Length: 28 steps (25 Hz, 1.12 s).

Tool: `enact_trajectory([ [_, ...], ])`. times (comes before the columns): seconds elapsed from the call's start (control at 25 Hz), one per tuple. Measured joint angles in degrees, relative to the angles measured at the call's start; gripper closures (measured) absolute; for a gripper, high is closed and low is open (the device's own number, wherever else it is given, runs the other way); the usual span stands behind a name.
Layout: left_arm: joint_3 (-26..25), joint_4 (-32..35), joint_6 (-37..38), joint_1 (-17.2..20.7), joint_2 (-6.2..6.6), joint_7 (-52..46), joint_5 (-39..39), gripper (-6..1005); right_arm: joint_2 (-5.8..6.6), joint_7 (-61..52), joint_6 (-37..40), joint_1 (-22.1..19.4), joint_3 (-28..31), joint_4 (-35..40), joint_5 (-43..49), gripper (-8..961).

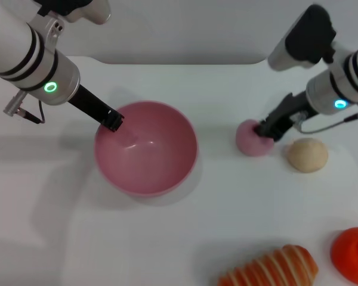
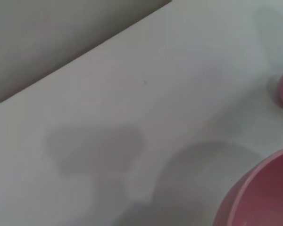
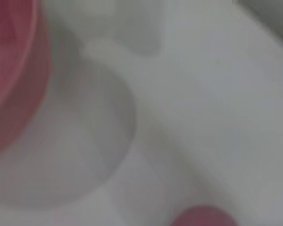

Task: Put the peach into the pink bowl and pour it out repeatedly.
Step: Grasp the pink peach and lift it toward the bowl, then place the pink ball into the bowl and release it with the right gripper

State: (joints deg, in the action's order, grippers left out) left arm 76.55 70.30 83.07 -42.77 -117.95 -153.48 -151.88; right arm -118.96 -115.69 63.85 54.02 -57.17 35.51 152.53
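Peach on table under right gripper, left gripper at pink bowl rim, jaws' state unclear

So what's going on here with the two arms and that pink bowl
The right hand is down on the peach, which sits on the white table to the right of the pink bowl; whether it has gripped it is unclear. The left hand is at the bowl's left rim. The bowl is upright and empty. A tan ball lies just right of the peach.
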Motion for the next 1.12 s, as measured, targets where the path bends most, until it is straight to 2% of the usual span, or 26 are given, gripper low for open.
enact_trajectory([
  [0.16,0.0,-0.05,-0.25,-0.48,0.0,0.01,0.03,965,0.09,-0.4,2.93,-2.84,-0.08,10.22,-6.51,925],
  [0.32,0.0,-0.27,-0.26,-0.96,0.0,-0.18,0.07,965,-0.02,-1.19,7.53,-6.93,-0.68,24.15,-14.17,927],
  [0.4,-0.02,-0.28,-0.27,-1.0,0.0,-0.27,0.1,965,0.0,-2.1,9.1,-9.37,-2.41,30.93,-18.0,927],
  [0.44,-0.02,-0.28,-0.27,-1.0,0.0,-0.27,0.1,964,0.01,-2.84,10.34,-11.92,-4.97,37.6,-21.43,927],
  [0.48,-0.05,-0.31,-0.27,-1.0,0.0,-0.27,0.12,964,0.01,-2.84,10.34,-11.92,-4.97,37.6,-21.43,927],
  [0.6,-0.05,-0.31,-0.27,-1.0,0.0,-0.27,0.12,964,-0.07,-3.17,12.28,-14.71,-9.0,45.54,-26.37,928],
  [0.8,-0.2,-0.58,-0.65,-1.76,-0.04,-0.38,0.11,964,-0.05,-3.81,12.88,-15.34,-15.42,46.81,-29.5,928],
  [0.96,-0.36,-0.76,-1.18,-2.46,-0.25,-0.4,0.57,964,0.08,-3.76,9.48,-13.82,-20.16,41.63,-30.14,927],
  [1.12,-0.1,-0.96,-1.46,-2.66,-0.32,-0.43,1.37,964,0.1,-3.73,7.48,-12.48,-20.78,37.98,-30.19,872],
])
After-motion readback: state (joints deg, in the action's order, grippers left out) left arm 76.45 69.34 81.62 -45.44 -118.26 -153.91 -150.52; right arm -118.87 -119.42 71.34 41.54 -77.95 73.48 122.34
